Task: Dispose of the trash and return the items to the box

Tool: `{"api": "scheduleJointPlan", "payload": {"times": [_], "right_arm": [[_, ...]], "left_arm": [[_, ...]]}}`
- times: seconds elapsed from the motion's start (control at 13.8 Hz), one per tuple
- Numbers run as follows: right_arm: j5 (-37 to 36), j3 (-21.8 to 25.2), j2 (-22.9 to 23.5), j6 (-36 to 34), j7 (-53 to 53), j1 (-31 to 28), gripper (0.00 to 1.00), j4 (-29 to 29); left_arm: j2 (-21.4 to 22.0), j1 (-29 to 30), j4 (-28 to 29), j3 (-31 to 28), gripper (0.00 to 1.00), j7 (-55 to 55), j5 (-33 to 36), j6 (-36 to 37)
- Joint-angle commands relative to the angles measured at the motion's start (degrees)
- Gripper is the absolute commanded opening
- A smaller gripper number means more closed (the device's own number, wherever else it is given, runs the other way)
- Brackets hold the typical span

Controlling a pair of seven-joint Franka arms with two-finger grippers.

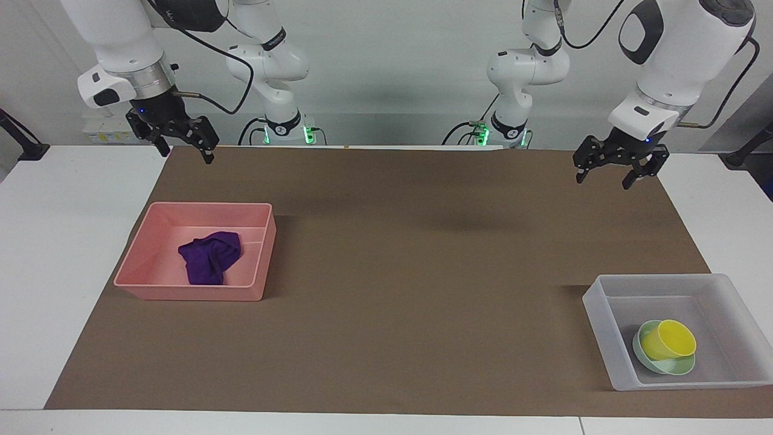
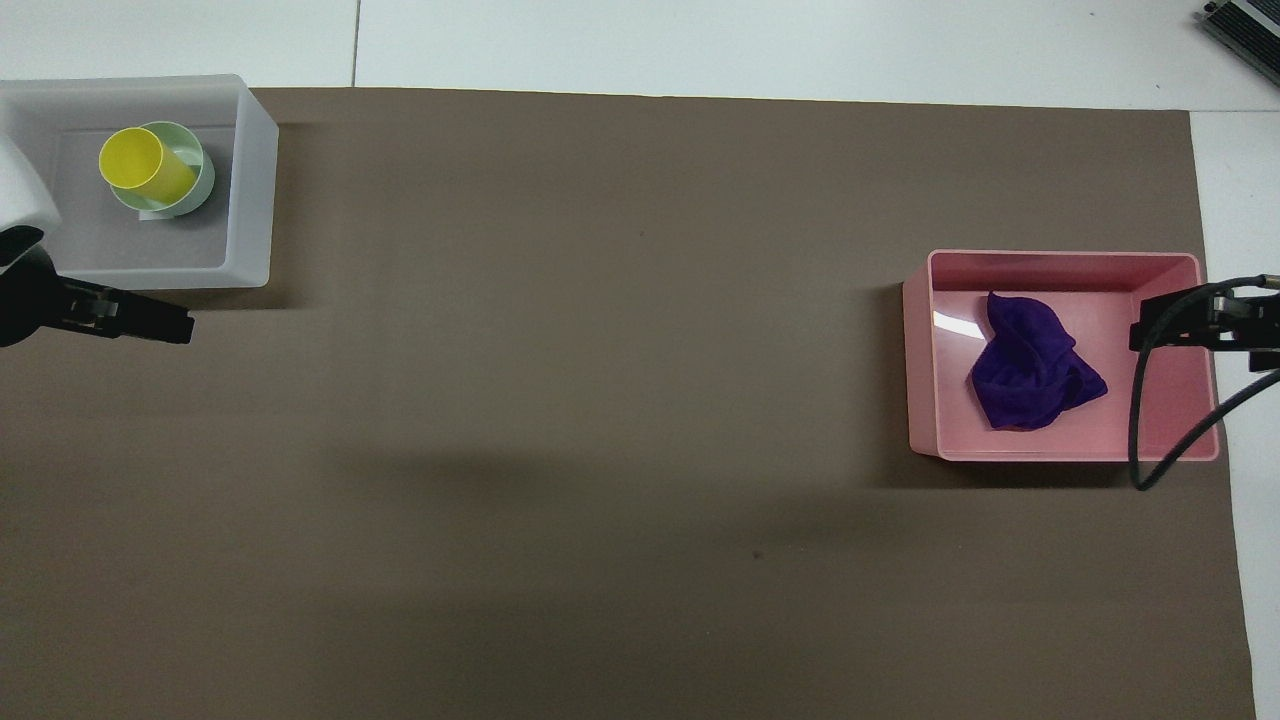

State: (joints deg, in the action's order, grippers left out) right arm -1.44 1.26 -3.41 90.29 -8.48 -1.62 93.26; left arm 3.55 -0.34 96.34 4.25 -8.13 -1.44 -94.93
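One purple cloth (image 1: 209,256) lies in one pink tray (image 1: 148,266). One yellow cup (image 1: 669,339) lies tilted in one green bowl (image 1: 658,364) inside the translucent box (image 1: 595,307). Two tools, left tool (image 1: 613,170) and right tool (image 1: 182,148), hang spread wide and empty (only the facing view shows both arm bases).

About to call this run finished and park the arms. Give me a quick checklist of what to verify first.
1. Purple cloth in pink tray: ok.
2. Yellow cup in whitish box: ok, lying tilted in the bowl.
3. Green bowl in the box: ok.
4. Left gripper empty, fingers open, up over the mat: ok.
5. Right gripper empty, fingers open, waiting over the mat's edge: ok.
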Motion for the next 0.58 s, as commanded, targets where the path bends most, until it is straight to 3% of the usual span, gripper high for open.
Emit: {"api": "scheduleJointPlan", "payload": {"times": [0.0,0.29,0.51], "right_arm": [[0.8,0.1,-1.5,-0.2,1.3,-0.3,1.00,1.4],[0.8,0.1,-1.4,-0.2,1.4,-0.3,1.00,1.4],[0.8,0.1,-1.5,-0.2,1.4,-0.3,1.00,1.4]], "left_arm": [[0.1,-0.1,-2.9,-0.4,1.00,-0.7,0.9,4.7],[-2.1,-0.1,-8.4,-0.5,1.00,-0.7,1.2,9.1],[-2.2,0.2,-8.4,-0.5,1.00,-0.6,1.1,9.3]]}}
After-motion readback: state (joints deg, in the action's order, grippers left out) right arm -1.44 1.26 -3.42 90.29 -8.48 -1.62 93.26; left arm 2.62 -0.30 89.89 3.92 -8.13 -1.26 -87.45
